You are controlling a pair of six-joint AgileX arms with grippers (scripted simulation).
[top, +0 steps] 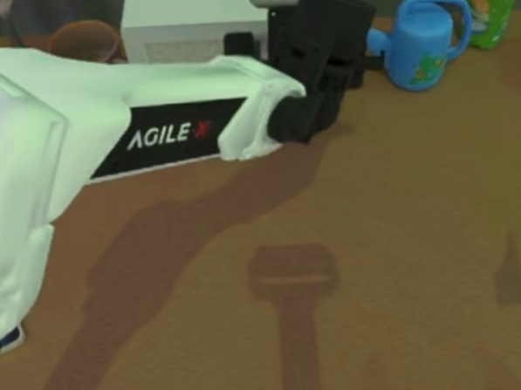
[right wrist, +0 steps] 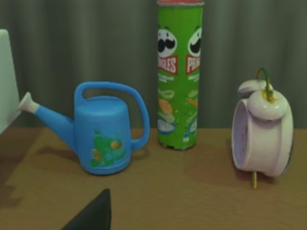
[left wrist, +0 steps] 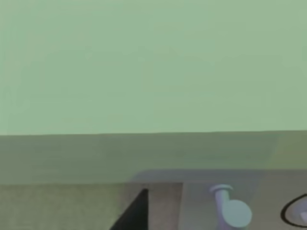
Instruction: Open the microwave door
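Top view: the near table (top: 378, 267) surface is being crossed only by arm shadows. Farther back, the left arm (top: 109, 142) is being extended from the left side toward the rear, its black left gripper (top: 319, 61) being held against the front right part of the microwave (top: 195, 24), which is standing at the back edge, left of centre. The fingers are being hidden by the gripper body, so their state cannot be told. A brown mug (top: 86, 40) is being seen just left of the microwave, and a blue watering can (top: 423, 42) and a green can (top: 495, 6) to its right, at the rear.

Left wrist view: only a close-up is being given here. The pale green microwave casing (left wrist: 153, 67) is filling most of the field; the speckled mesh of the microwave door (left wrist: 57, 206) is being seen at one corner, with a grey knob (left wrist: 232, 208) beside it. Whether the door is shut or ajar cannot be told.

Right wrist view: the watering can (right wrist: 103, 134), a Pringles can (right wrist: 180, 72) and a pale pink alarm clock (right wrist: 261, 136) are being shown standing apart on the table. The clock is not being seen from above. The right gripper's fingers cannot be judged.
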